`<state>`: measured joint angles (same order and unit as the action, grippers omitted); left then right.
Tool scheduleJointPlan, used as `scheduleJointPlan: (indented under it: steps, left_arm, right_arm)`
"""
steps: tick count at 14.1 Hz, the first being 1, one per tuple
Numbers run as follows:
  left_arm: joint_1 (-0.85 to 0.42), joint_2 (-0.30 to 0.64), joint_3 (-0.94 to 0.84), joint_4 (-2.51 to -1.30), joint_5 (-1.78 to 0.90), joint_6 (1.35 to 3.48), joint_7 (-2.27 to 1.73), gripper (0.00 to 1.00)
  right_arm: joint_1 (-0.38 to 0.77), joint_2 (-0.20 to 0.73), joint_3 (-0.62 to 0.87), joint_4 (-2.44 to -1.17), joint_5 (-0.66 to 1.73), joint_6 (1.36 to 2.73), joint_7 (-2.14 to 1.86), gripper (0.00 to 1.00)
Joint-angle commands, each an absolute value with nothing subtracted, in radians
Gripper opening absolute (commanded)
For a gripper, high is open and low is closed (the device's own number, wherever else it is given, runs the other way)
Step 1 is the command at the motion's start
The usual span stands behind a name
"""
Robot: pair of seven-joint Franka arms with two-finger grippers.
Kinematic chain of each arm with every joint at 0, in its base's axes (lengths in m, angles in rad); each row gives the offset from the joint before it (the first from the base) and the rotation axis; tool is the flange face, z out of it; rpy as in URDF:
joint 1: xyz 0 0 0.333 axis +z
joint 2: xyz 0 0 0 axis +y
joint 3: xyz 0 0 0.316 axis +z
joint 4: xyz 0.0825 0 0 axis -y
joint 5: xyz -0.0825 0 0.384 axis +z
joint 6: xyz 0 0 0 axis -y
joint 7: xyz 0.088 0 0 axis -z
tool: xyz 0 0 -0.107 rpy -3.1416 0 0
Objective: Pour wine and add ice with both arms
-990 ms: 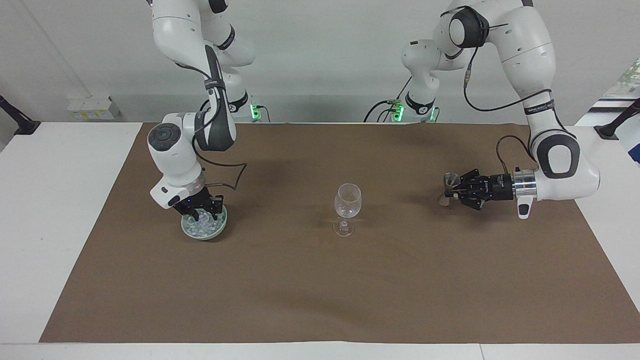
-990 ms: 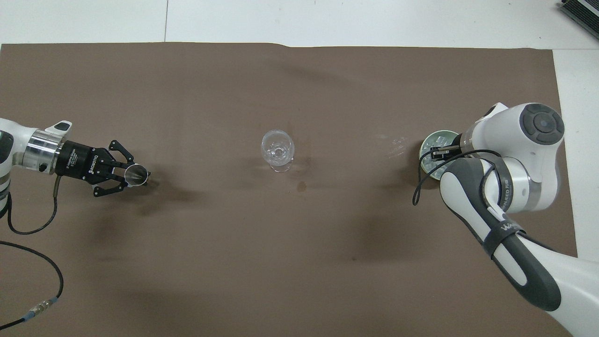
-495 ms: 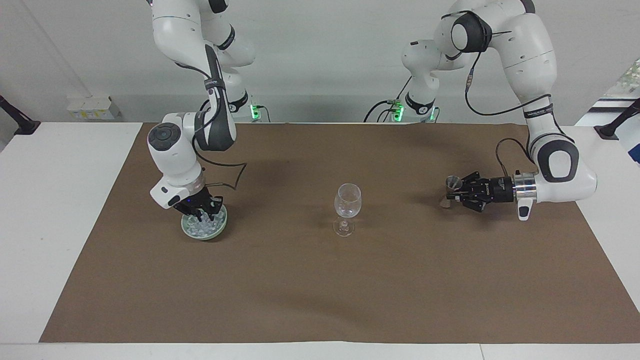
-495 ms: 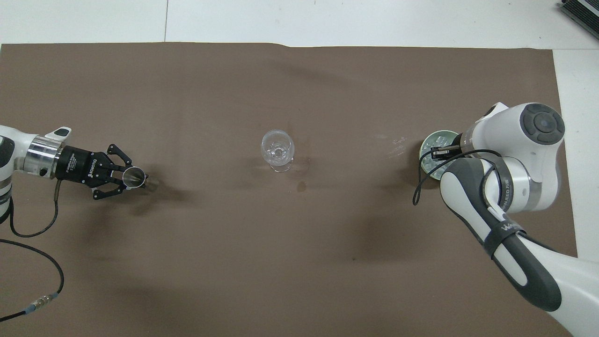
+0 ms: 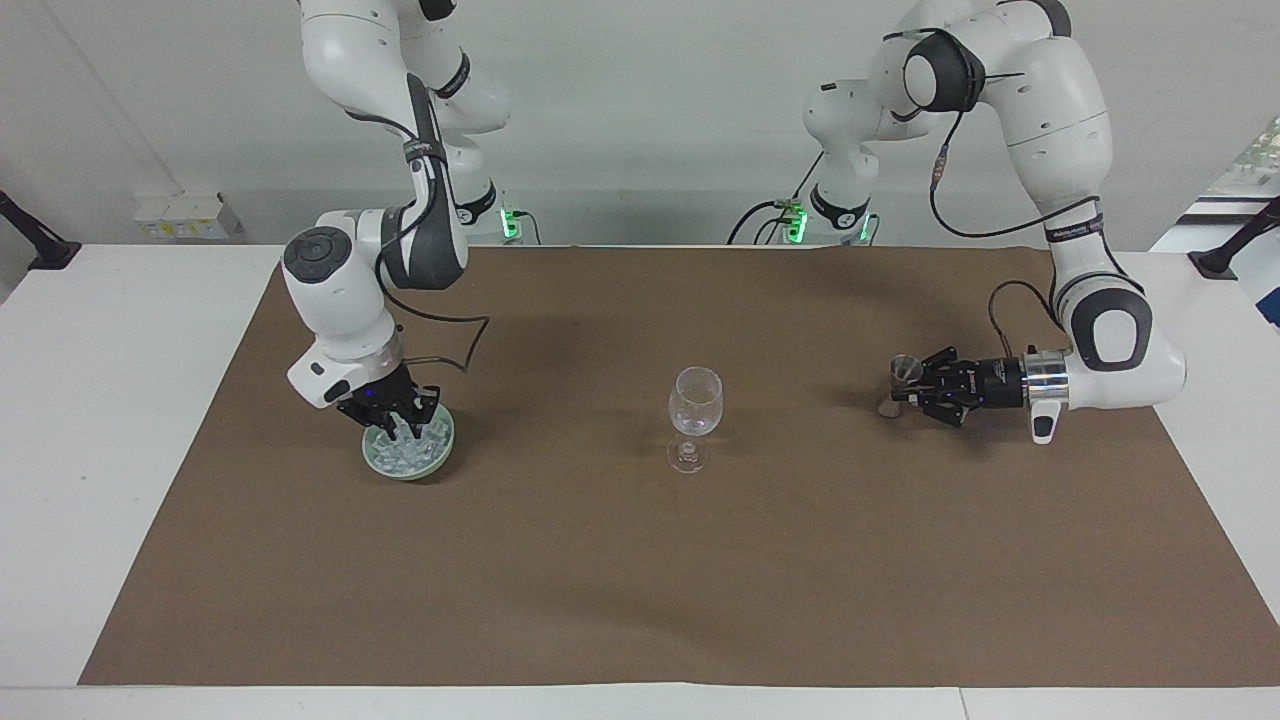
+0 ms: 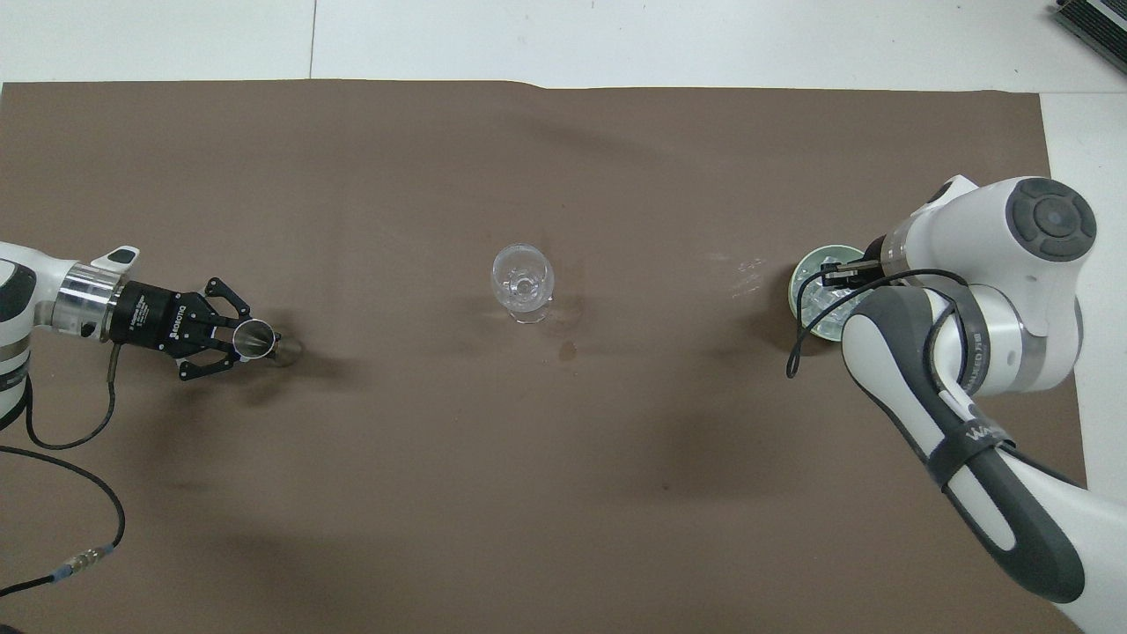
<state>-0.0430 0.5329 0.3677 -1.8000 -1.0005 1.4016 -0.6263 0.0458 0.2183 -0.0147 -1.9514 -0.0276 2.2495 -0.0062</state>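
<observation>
My right end effector (image 5: 404, 428) has risen slightly over the bowl (image 5: 440, 455), fingers together on an ice (image 5: 405, 455) chunk. My left end effector (image 5: 908, 388), clamped on the small cup (image 5: 906, 368), moved down a little.

Clear glossy wine glass (image 5: 695, 400) on matt brown paper-like table cover (image 5: 640, 560).

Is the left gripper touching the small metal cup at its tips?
Touching. In the overhead view the left gripper has its jaws closed around the small metal cup, with no gap showing; the facing view shows the cup held at its tips.
</observation>
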Motion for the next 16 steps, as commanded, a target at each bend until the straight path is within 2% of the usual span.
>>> scheduleJointPlan:
  steps: [1, 7, 16]
  left_arm:
    - [-0.035, 0.532, 0.367, -1.822, -1.031, 1.390, -0.604, 0.00]
    - [-0.034, 0.534, 0.365, -1.835, -1.048, 1.396, -0.560, 0.00]
    - [-0.035, 0.535, 0.364, -1.839, -1.063, 1.411, -0.560, 0.00]
  right_arm:
    - [0.048, 0.190, -0.009, -1.919, -0.043, 2.189, -0.021, 0.02]
    - [0.051, 0.175, 0.002, -1.775, -0.041, 2.001, -0.021, 0.02]
    - [0.051, 0.046, 0.015, -1.762, -0.032, 1.875, -0.011, 0.02]
